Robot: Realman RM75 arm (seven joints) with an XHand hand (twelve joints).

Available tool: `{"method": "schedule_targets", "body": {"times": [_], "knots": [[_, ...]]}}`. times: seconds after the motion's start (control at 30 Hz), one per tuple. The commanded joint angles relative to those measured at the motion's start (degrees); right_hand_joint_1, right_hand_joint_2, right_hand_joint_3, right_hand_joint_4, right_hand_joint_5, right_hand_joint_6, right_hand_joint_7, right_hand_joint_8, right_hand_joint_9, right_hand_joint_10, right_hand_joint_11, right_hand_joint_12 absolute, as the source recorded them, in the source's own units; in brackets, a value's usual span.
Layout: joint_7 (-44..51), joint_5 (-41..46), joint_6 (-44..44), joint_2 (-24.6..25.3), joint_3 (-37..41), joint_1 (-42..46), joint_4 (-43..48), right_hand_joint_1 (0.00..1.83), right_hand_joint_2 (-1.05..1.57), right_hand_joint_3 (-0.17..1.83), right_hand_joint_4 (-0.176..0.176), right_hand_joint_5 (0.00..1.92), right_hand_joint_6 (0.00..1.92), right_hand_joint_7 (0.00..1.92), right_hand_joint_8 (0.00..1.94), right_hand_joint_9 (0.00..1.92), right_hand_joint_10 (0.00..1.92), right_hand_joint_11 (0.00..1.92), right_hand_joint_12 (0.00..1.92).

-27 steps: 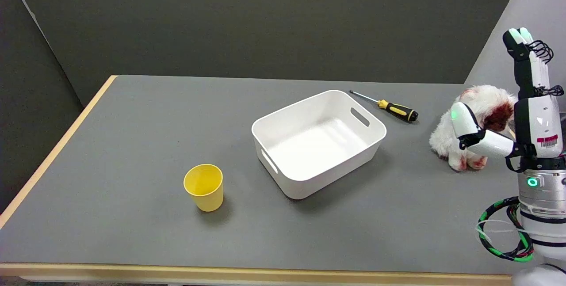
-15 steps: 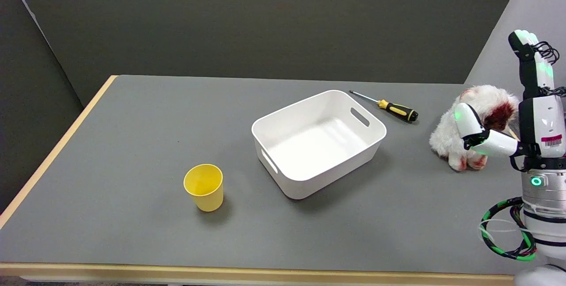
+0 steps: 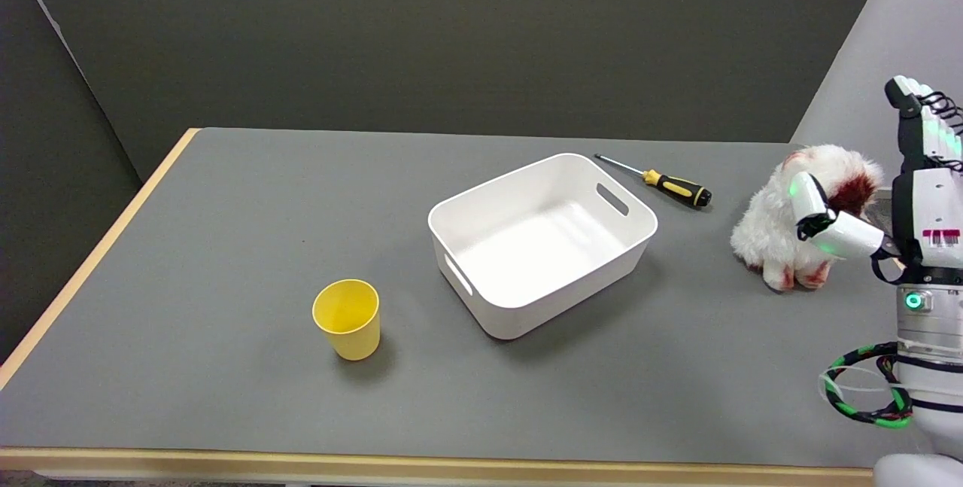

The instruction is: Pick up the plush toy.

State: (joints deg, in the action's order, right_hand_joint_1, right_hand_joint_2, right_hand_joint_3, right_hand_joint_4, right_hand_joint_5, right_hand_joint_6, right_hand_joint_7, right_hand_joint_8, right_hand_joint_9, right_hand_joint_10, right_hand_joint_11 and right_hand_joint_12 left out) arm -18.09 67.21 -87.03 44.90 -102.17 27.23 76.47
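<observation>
Head view: right hand open beside the plush toy

Head view shows the plush toy (image 3: pixel 782 223) sitting upright on the grey table (image 3: pixel 226 246), near its right edge, to the right of the white bin (image 3: pixel 542 242) and the screwdriver (image 3: pixel 669 186). The right hand (image 3: pixel 903 201) stands just to the right of the toy, fingers (image 3: pixel 914 114) pointing up and held together, thumb (image 3: pixel 816 212) spread out to the left across the toy's front. Nothing is held. The toy lies left of the palm, between thumb and fingers as seen; contact cannot be confirmed. The toy's long axis is roughly vertical. Compared with 0.9 s ago, the hand is lower and further right in the picture, and the thumb overlaps the toy's head more closely; the toy has not moved
</observation>
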Motion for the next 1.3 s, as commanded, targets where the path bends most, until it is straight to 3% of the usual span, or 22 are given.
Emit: {"method": "schedule_targets", "body": {"times": [0.03, 0.3, 0.4, 0.47, 0.53, 0.6, 1.0, 1.3], "knots": [[15.4, 20.7, 11.4, -0.4, 3.7, -4.2, -0.9, 0.55, 0.54, 0.94, -0.070, 0.03, 0.36, 0.04, 0.27, 0.00, 0.22, 0.00, 0.60], [20.2, 30.6, 22.6, -0.9, 5.4, -8.8, -5.0, 0.56, 0.53, 0.93, -0.074, 0.04, 0.31, 0.03, 0.20, 0.00, 0.17, 0.00, 0.64], [20.2, 32.4, 26.7, -0.6, 5.4, -10.7, -6.7, 0.52, 0.60, 0.96, -0.073, 0.06, 0.25, 0.06, 0.00, 0.00, 0.05, 0.00, 0.71], [20.2, 32.3, 28.0, -0.2, 5.1, -12.2, -6.8, 0.52, 0.56, 0.92, -0.074, 0.05, 0.25, 0.04, 0.00, 0.00, 0.06, 0.00, 0.72], [20.6, 32.0, 28.6, 0.0, 4.5, -13.9, -6.8, 0.38, 0.61, 0.75, -0.066, 0.01, 0.27, 0.00, 0.03, 0.00, 0.00, 0.00, 0.80], [21.7, 31.9, 29.3, 0.1, 3.6, -16.1, -6.6, 0.38, 0.62, 0.71, -0.072, 0.01, 0.26, 0.00, 0.02, 0.00, 0.00, 0.00, 0.79], [23.2, 25.6, 29.2, 0.0, 2.0, -17.5, -1.2, 0.37, 0.59, 0.78, -0.068, 0.01, 0.23, 0.00, 0.01, 0.00, 0.00, 0.00, 0.80], [22.7, 26.0, 29.2, 1.8, -0.8, -16.0, -0.6, 0.36, 0.58, 0.81, -0.069, 0.02, 0.20, 0.00, 0.02, 0.00, 0.00, 0.00, 0.81]]}}
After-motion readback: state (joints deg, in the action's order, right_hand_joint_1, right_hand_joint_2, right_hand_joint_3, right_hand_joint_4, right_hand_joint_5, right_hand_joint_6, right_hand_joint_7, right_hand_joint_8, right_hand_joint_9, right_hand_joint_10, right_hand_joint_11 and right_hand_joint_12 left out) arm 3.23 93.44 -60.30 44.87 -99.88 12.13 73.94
